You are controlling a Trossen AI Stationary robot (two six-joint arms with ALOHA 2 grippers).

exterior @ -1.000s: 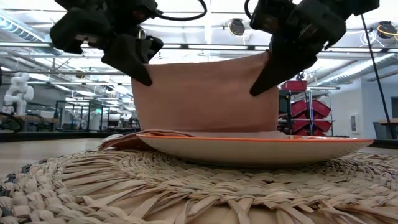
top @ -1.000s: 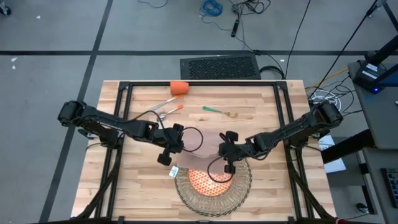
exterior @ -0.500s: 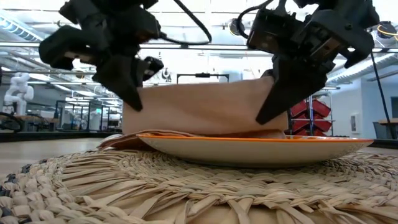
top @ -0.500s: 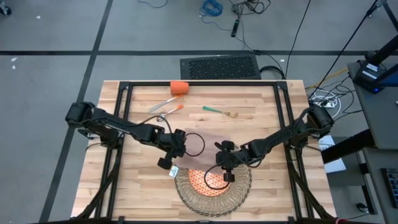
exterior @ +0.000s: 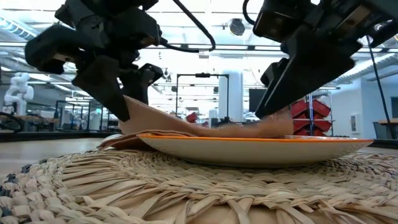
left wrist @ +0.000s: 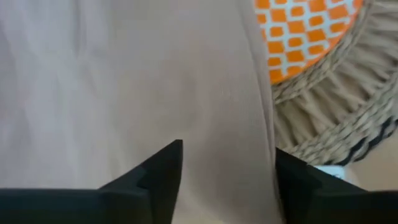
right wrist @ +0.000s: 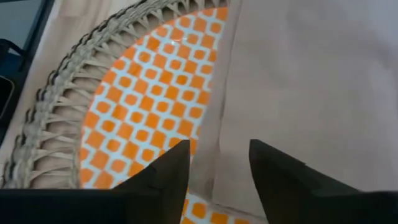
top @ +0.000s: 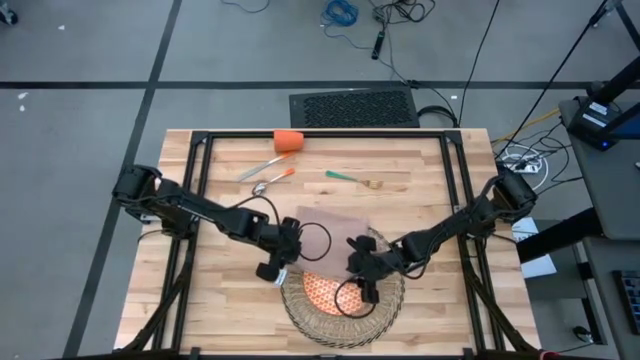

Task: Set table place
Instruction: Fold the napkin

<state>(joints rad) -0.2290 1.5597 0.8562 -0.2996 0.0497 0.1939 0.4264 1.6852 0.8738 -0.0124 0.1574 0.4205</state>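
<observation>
A: Over the far half of the orange-patterned plate [top: 322, 291], the beige napkin [top: 329, 229] is lying draped, its far part spreading onto the tabletop [top: 430, 180]. The plate is sitting on the wicker placemat [top: 385, 305].

B: And the tools?

A: The left tool [left wrist: 227, 174] is hovering over the napkin's left edge with fingers spread, gripping nothing. The right tool [right wrist: 219, 163] is standing parted over the napkin's right edge, also gripping nothing.

B: Anything farther out?

A: Near the far edge, the orange cup [top: 288, 141], the knife and spoon [top: 268, 172] and the green-handled fork [top: 351, 178] are lying well apart from the plate.
</observation>
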